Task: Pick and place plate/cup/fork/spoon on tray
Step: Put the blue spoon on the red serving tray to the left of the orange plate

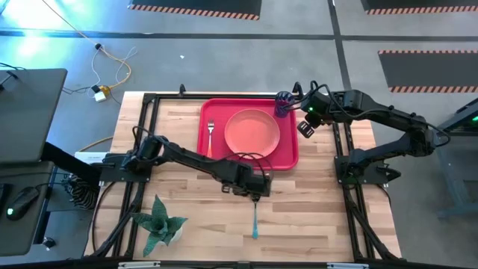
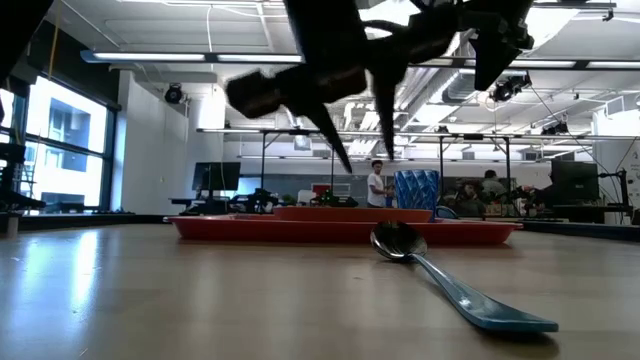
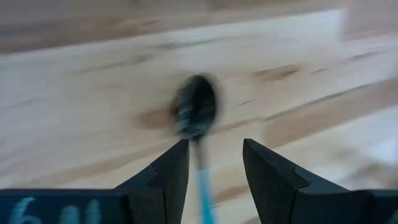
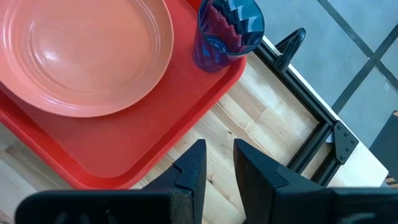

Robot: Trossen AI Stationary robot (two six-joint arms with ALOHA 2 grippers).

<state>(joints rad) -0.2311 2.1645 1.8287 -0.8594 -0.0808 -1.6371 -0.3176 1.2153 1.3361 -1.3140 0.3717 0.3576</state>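
The red tray [image 1: 287, 153] lies at the table's far middle. The pink plate [image 1: 252, 131] and the orange-handled fork [image 1: 210, 134] lie flat on it, and the blue cup [image 1: 283, 103] stands upright in its far right corner. The blue-handled spoon [image 1: 255, 220] lies flat on the wood near the front, its bowl [image 3: 196, 115] toward the tray. My left gripper [image 3: 214, 143] is open and hovers above the spoon, its fingers on either side of the handle [image 3: 202, 180], clear of it in the low view [image 2: 400, 242]. My right gripper [image 4: 217, 146] is slightly open and empty over the wood, right of the tray.
A small green plant [image 1: 160, 224] stands near the table's near left corner. Black frame rails [image 1: 340, 149] run along the table's sides. Bare wood [image 1: 314, 217] lies to the right of the spoon. People show in the room beyond the table [image 2: 376, 185].
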